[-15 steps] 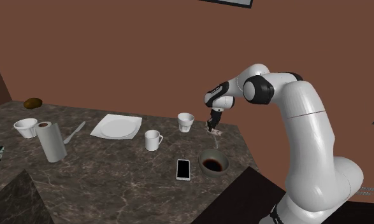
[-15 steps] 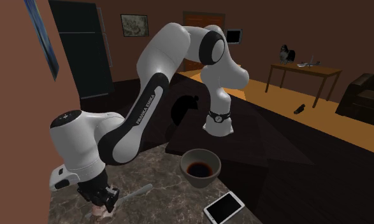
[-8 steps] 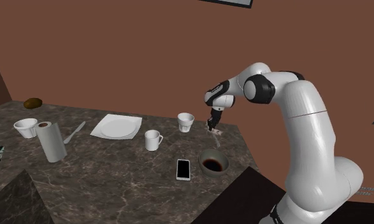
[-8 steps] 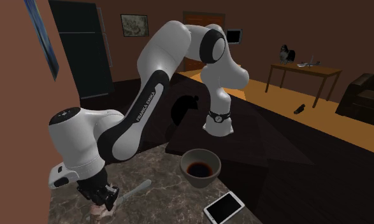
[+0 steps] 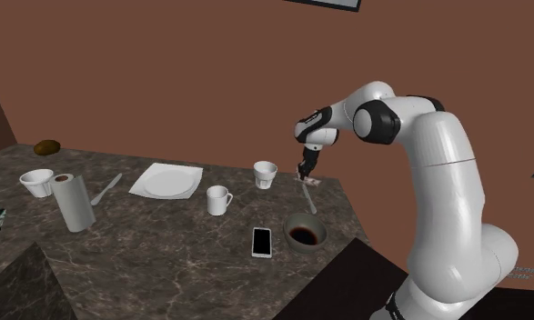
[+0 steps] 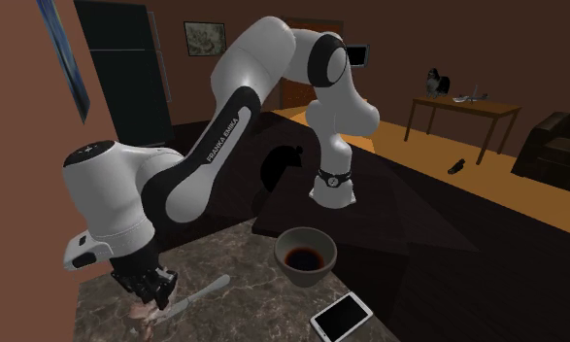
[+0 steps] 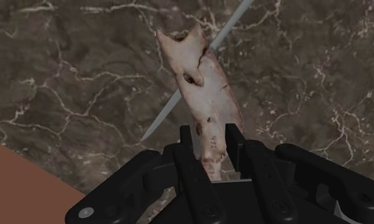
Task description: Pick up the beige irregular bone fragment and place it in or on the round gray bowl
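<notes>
Shoulder view: dark veined stone counter (image 5: 165, 264), brown wall (image 5: 165, 73); my black gripper (image 7: 209, 137), pinching a beige jagged bone fragment (image 7: 204, 95), has lifted.

The gripper (image 7: 209, 137) is clasping one end of the pale bone fragment (image 7: 201, 89), with a thin grey utensil (image 7: 161, 116) lying on the dark marbled counter (image 7: 71, 70) behind.

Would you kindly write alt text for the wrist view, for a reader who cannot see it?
The black gripper clasps one end of a pale beige bone fragment. Behind it lies a dark marbled countertop, with a thin grey utensil crossing behind the bone.
</notes>
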Controlling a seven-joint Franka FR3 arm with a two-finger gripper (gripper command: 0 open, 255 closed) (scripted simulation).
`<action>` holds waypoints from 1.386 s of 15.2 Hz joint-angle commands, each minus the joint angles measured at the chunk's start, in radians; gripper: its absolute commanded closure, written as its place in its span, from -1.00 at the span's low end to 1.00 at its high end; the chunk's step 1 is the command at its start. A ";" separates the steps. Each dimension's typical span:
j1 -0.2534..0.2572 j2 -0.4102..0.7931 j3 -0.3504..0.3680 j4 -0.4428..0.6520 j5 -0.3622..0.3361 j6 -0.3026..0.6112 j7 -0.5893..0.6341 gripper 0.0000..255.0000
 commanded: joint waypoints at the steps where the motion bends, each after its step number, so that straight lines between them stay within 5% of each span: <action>1: 0.003 -0.020 -0.004 -0.002 -0.005 -0.018 0.004 1.00; 21: 0.018 -0.156 -0.032 0.063 -0.050 -0.215 0.037 1.00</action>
